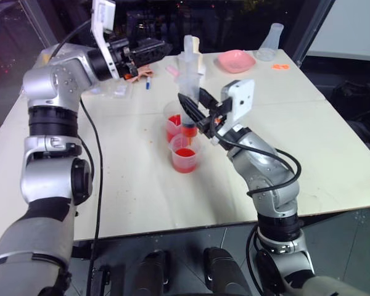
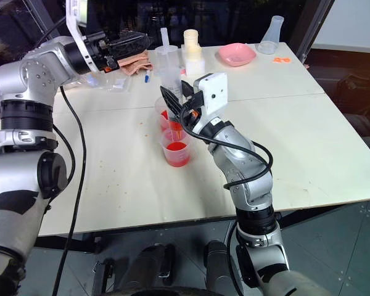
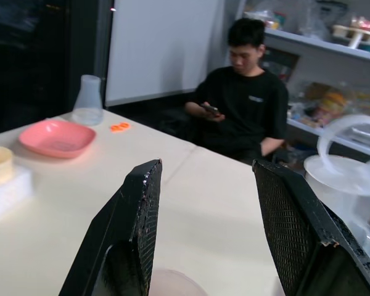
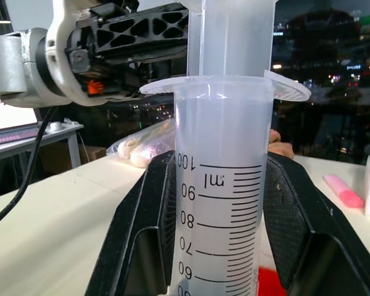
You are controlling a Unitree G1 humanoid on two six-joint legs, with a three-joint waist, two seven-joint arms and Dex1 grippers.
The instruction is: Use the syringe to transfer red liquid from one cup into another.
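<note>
**Syringe held over the two red cups**

The right gripper (image 1: 194,114) was clamped on the large clear plastic syringe (image 4: 225,185), upright, its orange tip above the shorter clear cup (image 1: 185,153) of red liquid (image 1: 184,152), with the taller lipped cup (image 1: 172,126) just behind. The left gripper (image 1: 149,49) hung empty, fingers wide, near the plunger. A crooked push could tilt the syringe and spill red liquid.

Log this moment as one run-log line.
right gripper: shut on syringe, upright | tip: over shorter cup | left gripper: open, empty, raised near plunger | shorter cup: red liquid inside
</note>
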